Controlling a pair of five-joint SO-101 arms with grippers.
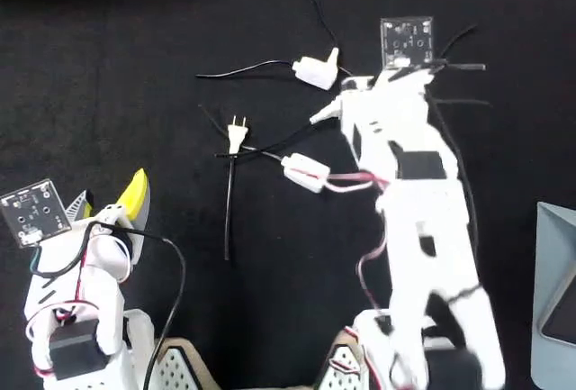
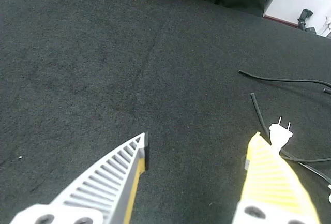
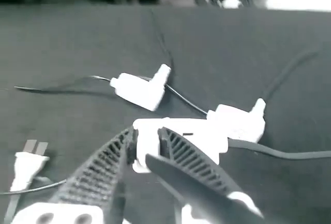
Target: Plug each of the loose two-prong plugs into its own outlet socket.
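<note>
A loose white two-prong plug (image 1: 237, 129) lies on the black table left of centre, its black cable trailing toward the front; it also shows as the plug (image 2: 279, 133) and the plug (image 3: 26, 164). A white outlet socket (image 1: 315, 71) at the back has a plug in it. Another white socket (image 1: 306, 172) lies mid-table. My right gripper (image 1: 328, 113) (image 3: 147, 144) is raised between these two, shut. A third socket (image 3: 238, 121) with a plug sits just beyond. My left gripper (image 1: 112, 192) (image 2: 199, 149) hangs open at the front left, holding nothing.
Black cables (image 1: 243, 70) run across the middle of the table, and a pink-white wire (image 1: 346, 183) runs along my right arm. A grey bin (image 1: 553, 291) stands at the right edge. Bare black cloth (image 1: 108, 75) covers the left half.
</note>
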